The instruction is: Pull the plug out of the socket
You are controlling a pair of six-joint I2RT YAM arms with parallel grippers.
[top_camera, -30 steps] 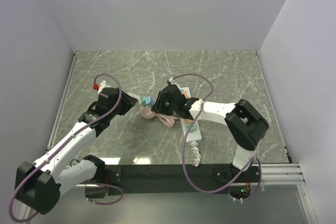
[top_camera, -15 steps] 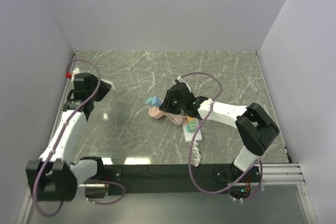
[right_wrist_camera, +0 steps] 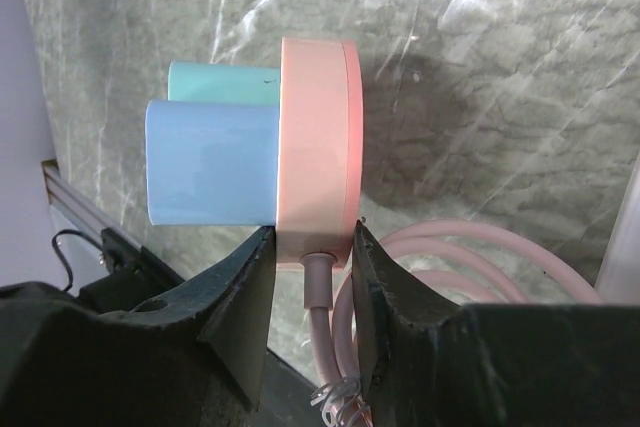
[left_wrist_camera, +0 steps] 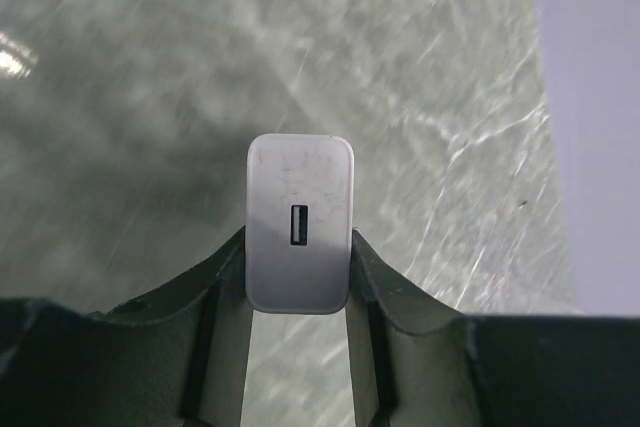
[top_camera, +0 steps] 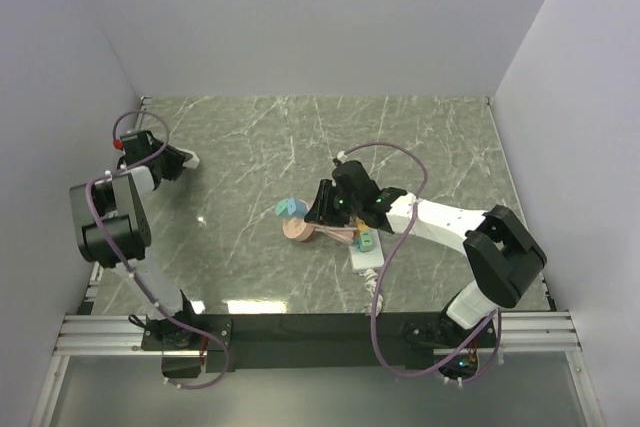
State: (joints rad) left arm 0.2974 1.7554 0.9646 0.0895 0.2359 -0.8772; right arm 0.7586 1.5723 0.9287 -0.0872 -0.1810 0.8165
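Observation:
My left gripper (top_camera: 183, 160) is at the far left of the table, shut on a small white plug (left_wrist_camera: 300, 225) with a USB port on its face, held above the marble. The socket, a white power strip (top_camera: 366, 252) with pastel outlets, lies in the middle, mostly hidden under my right arm. Its short white cord (top_camera: 375, 292) points toward me. My right gripper (right_wrist_camera: 313, 237) is shut on a pink round adapter block (right_wrist_camera: 320, 147) that carries a blue plug (right_wrist_camera: 210, 162) and a teal plug (right_wrist_camera: 225, 82), just left of the strip (top_camera: 297, 230).
A coiled pink cord (right_wrist_camera: 470, 267) runs from the pink block and lies by the strip. Grey walls close the table on the left, far and right sides. A black rail (top_camera: 300, 327) runs along the near edge.
My left arm has swung back from beside the pink block to the far left, with the white plug in its jaws. The right gripper and pink block have shifted slightly toward me.

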